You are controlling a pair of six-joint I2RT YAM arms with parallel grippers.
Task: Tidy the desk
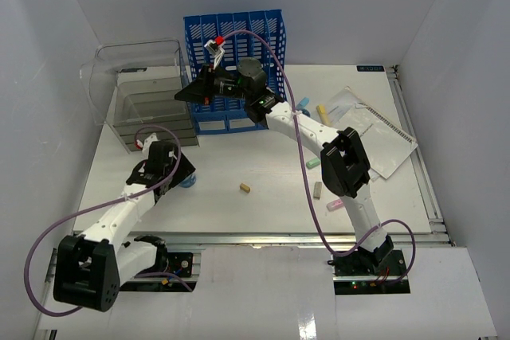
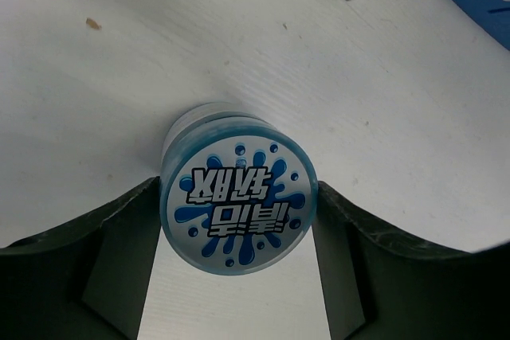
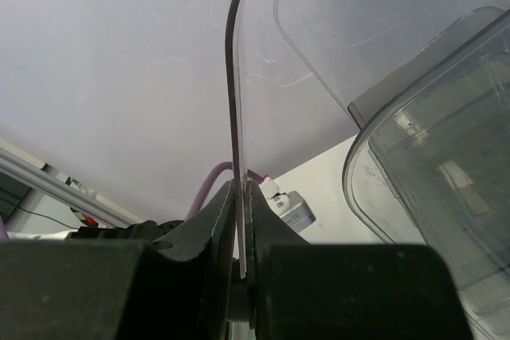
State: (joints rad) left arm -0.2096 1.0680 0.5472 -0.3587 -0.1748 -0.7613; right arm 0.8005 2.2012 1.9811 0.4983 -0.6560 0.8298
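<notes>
On the white desk (image 1: 239,216) stands a round tub (image 2: 237,205) with a blue splash label on its lid. My left gripper (image 2: 237,197) is over it, one finger against each side of the tub (image 1: 189,181). My right gripper (image 3: 241,189) reaches across to the clear plastic box (image 1: 155,113) at the back left. It is shut on the right side edge of the box's raised clear lid (image 3: 319,61), and that lid (image 1: 135,57) stands open and upright.
A blue slotted file rack (image 1: 235,53) stands at the back, right behind the right wrist. A spiral notebook and a clear sleeve (image 1: 382,137) lie at the right. Several small pastel sticks (image 1: 318,190) and a brown bit (image 1: 245,188) are scattered mid-desk.
</notes>
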